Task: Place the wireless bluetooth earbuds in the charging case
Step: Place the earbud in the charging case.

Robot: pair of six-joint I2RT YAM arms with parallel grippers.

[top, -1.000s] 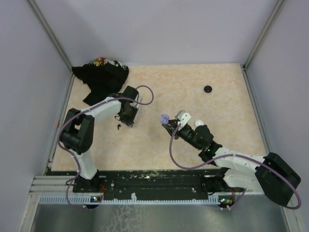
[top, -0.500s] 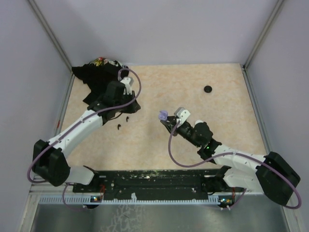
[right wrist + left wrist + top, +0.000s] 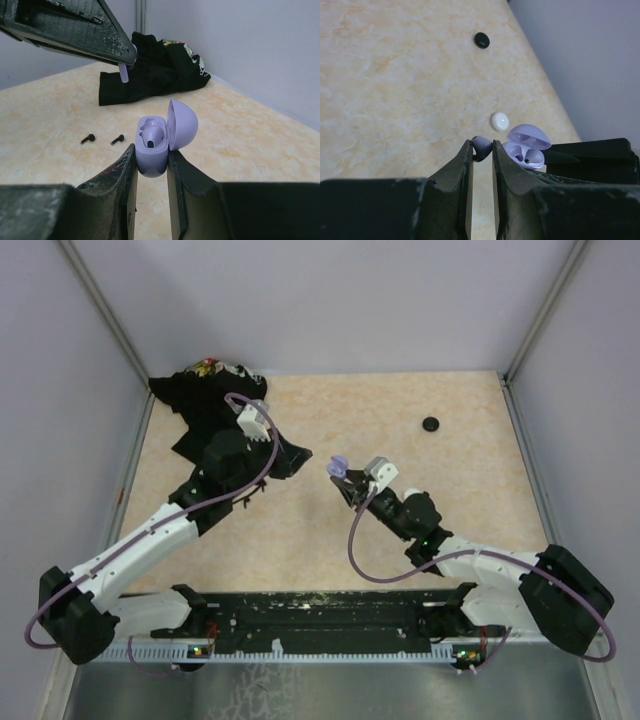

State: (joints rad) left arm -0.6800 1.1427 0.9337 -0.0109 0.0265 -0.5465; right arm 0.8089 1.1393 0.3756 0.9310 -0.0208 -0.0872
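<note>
Up close, tiny lavender earbud (image 3: 481, 147), open lavender case (image 3: 151, 156)

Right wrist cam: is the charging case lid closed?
No, the lavender charging case has its lid tipped up and open, showing the inside.

Case (image 3: 151, 155): lavender, lid open, aloft (one bud (image 3: 153, 134) seated inside).
Lavender bud (image 3: 481, 147): aloft beside case.
Dark buds (image 3: 89, 138): two, on table (image 3: 50, 112).
</note>
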